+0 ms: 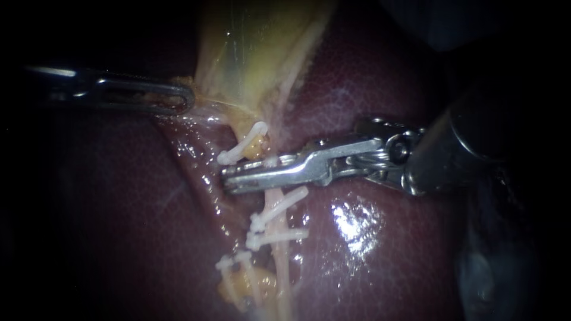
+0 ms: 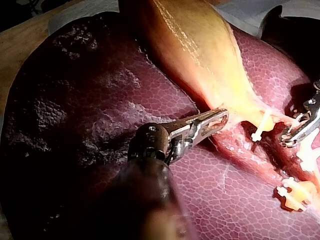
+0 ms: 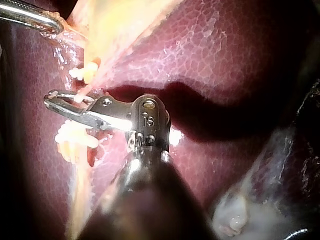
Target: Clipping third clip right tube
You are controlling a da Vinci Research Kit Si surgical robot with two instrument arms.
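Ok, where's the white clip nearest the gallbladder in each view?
Endoscope view: clip near centre, just above the right instrument.
Left wrist view: clip ahead of the left instrument.
Right wrist view: clip beside the right instrument, gallbladder side.
Shared landmark: tapering yellow neck of the gallbladder.

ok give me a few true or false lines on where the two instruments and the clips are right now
The left instrument grips the gallbladder: true.
No clips are on the tubes yet: false, several white clips already sit there.
The right instrument reaches across a tube, with clips on either side of it: true.
The two instruments touch each other: false, they are well apart.
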